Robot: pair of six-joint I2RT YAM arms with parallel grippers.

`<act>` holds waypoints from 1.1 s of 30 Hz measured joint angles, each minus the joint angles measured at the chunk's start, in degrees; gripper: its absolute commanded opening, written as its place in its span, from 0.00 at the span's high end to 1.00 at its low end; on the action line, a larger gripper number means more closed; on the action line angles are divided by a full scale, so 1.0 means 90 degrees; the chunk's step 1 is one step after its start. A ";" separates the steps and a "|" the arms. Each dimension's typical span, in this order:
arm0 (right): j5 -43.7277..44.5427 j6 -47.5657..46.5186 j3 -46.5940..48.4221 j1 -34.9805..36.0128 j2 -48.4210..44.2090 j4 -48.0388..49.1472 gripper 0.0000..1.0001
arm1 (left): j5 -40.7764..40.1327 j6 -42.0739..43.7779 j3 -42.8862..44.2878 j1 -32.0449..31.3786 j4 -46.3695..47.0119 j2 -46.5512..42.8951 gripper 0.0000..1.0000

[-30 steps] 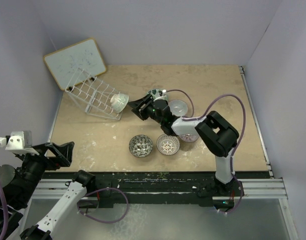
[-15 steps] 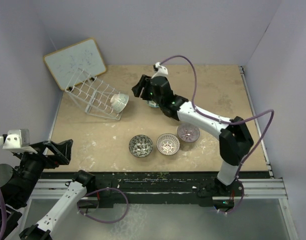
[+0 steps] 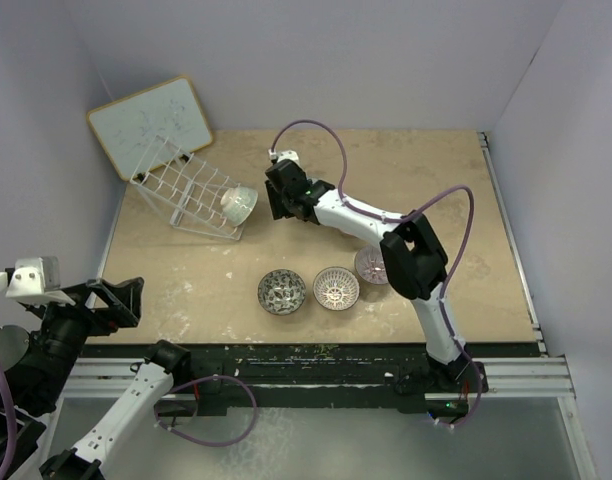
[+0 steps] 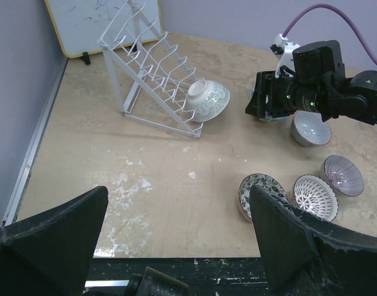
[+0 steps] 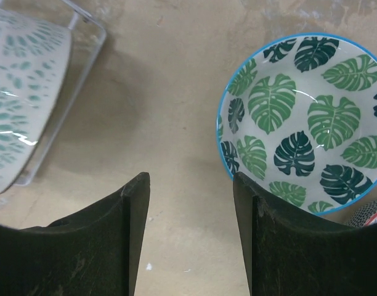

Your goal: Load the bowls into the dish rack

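Far across the table (image 3: 186,275), the right arm (image 3: 358,216) hovers — fingers (image 5: 99,243) spread, empty — beside the leaf-patterned bowl (image 5: 299,117).

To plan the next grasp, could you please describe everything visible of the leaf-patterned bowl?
The leaf bowl is round and glossy and looks ceramic. It is white inside, with light green and dark teal leaves and a thin blue rim. It is empty and stands upright, mouth up, on the beige table. The right gripper hovers open just beside it, without touching it. Something dotted sits close by its lower right edge, but contact there cannot be told.
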 measured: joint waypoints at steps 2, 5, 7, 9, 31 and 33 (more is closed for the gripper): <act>0.0051 -0.0141 0.0114 0.0000 0.0160 -0.0199 0.42 | -0.0024 0.0002 -0.0034 0.0000 0.0010 0.0000 0.01; 0.0177 -0.0282 0.0367 0.0000 0.0389 -0.0311 0.43 | -0.0029 0.0002 -0.0175 0.0000 0.0034 0.0000 0.01; 0.0282 -0.0350 0.0410 0.0000 0.0466 -0.0330 0.43 | -0.0029 0.0002 -0.0262 0.0000 0.0046 0.0000 0.01; 0.0418 -0.0425 0.0410 0.0000 0.0512 -0.0342 0.45 | -0.0029 0.0000 -0.0306 0.0000 0.0046 0.0000 0.01; 0.0894 -0.0967 0.0580 -0.0180 0.1052 -0.0049 0.93 | -0.0138 -0.0005 -0.0435 0.0000 0.0090 -0.0046 0.01; 0.0984 -0.1022 0.0651 -0.0182 0.1052 -0.0041 1.00 | -0.0155 -0.0005 -0.0435 0.0000 0.0090 -0.0066 0.01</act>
